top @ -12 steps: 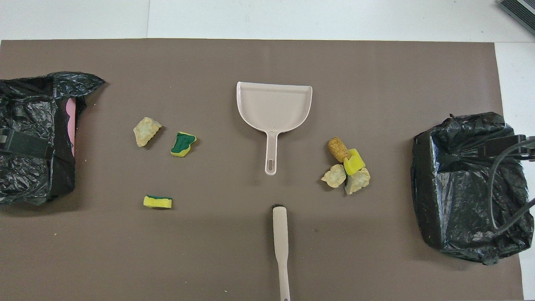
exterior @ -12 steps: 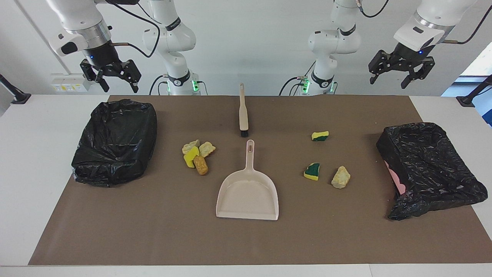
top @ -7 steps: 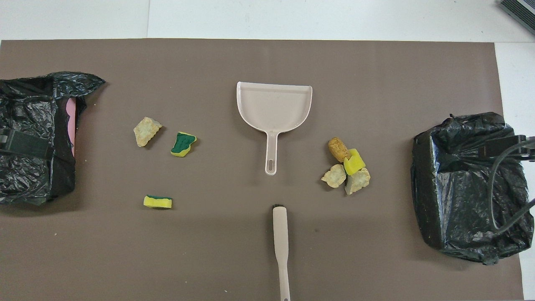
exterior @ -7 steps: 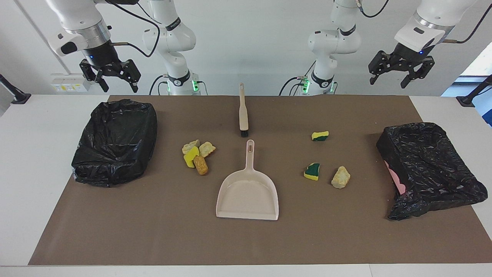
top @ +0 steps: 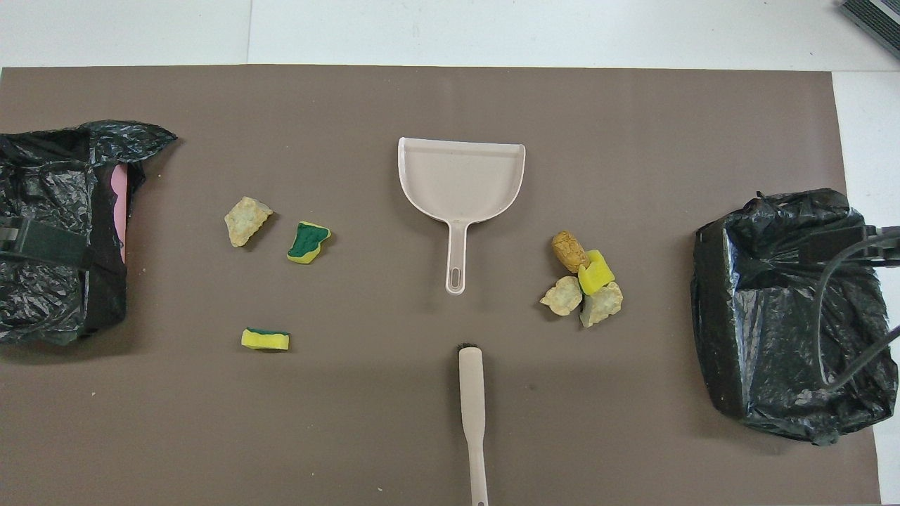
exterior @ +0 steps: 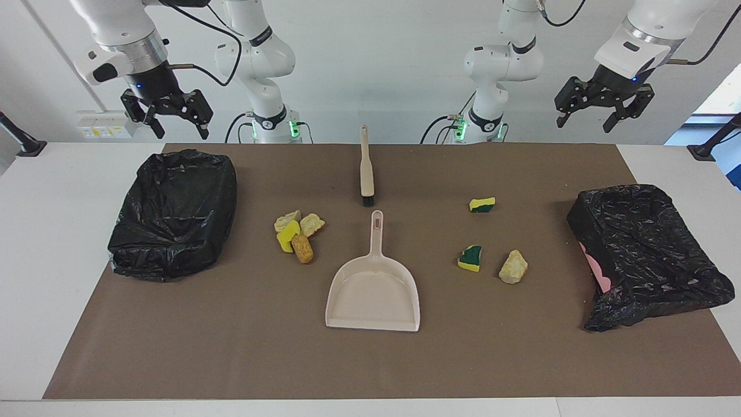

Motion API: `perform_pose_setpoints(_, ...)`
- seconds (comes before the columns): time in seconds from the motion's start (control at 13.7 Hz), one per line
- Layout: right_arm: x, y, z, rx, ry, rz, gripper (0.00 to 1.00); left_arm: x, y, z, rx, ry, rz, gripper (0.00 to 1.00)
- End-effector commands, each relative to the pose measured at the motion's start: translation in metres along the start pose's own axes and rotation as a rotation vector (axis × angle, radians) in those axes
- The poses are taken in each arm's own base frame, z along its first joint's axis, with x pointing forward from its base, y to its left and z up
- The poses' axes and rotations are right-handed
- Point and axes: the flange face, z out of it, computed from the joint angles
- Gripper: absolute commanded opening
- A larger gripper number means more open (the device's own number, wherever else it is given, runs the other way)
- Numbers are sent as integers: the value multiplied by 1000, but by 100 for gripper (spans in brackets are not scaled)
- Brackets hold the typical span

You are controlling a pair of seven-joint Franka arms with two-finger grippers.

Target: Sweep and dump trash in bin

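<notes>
The trash is torn sponge chunks on the brown mat. A tight cluster lies toward the right arm's end. Toward the left arm's end lie two yellow-and-green pieces and a beige one. A beige dustpan sits mid-mat, its handle toward the robots. A hand brush lies nearer the robots, in line with that handle. My right gripper hangs open and empty above the bin at its end. My left gripper hangs open and empty, high over its own end.
A second black-bagged bin, with pink showing at its side, stands at the left arm's end. White table borders the mat on all sides but the robots'. Both arms wait high, near the edge by the robots.
Both grippers have shifted only very slightly in the air. The trash, dustpan, brush and bins lie where they were.
</notes>
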Motion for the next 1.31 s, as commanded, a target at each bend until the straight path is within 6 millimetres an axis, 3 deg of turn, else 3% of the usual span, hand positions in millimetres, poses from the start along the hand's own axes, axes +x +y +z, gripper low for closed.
perform_pose_setpoints(0.0, 0, 3, -1, -16, 17, -10, 100, -7, 9, -2, -4, 1, -3, 100)
perform_pose_setpoints(0.22, -1, 14, -3, -3, 8, 6, 100, -6, 22, -3, -3, 6, 22, 100)
perform_pose_setpoints(0.51, -15, 1, 3, -4, -40, -14, 100, -2, 51, 0, -10, 34, -4, 100)
perform_pose_setpoints(0.66, -29, 5, 17, -1, -67, -9, 100, -5, 73, 1, -12, 47, 2, 100)
perform_pose_setpoints(0.95, -29, 8, 18, 0, -66, -1, 100, -10, 126, 20, -27, 24, 12, 100)
perform_pose_setpoints(1.09, -28, 8, 20, -2, -67, -1, 100, -24, 144, 29, -72, 9, 1, 100)
perform_pose_setpoints(1.24, -28, 7, 22, -2, -72, -4, 100, -43, 180, 49, -74, -1, 11, 100)
